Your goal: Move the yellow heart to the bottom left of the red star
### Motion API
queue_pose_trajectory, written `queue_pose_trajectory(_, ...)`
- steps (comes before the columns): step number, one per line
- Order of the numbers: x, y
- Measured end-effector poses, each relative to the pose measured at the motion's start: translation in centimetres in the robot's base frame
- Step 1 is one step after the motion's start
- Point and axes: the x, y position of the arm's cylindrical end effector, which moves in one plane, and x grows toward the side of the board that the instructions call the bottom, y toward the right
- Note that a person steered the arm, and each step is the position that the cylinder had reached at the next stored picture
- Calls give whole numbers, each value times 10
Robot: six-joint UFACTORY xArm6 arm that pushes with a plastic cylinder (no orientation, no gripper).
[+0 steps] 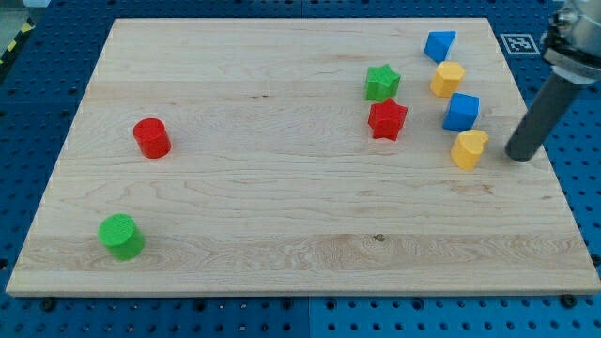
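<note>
8 blocks on the counter [282, 235]. No fingers fitted, so no grasp state applies; my tip [518, 156] rests near the right edge, just right of the yellow heart [469, 148].

Counts: 2 red, star [387, 119] and cylinder [150, 137]; 2 green, star [382, 83] and cylinder [121, 236]; 2 blue blocks [461, 112] [439, 44]; 2 yellow, heart and hexagon [448, 79].

Risk: the heart lies right of the red star, just below 1 blue block. A straight leftward push may likely slide it off-line, or carry it into the red star and shift the target.
</note>
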Motion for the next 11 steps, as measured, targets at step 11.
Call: queue_pose_trajectory(11, 22, -224)
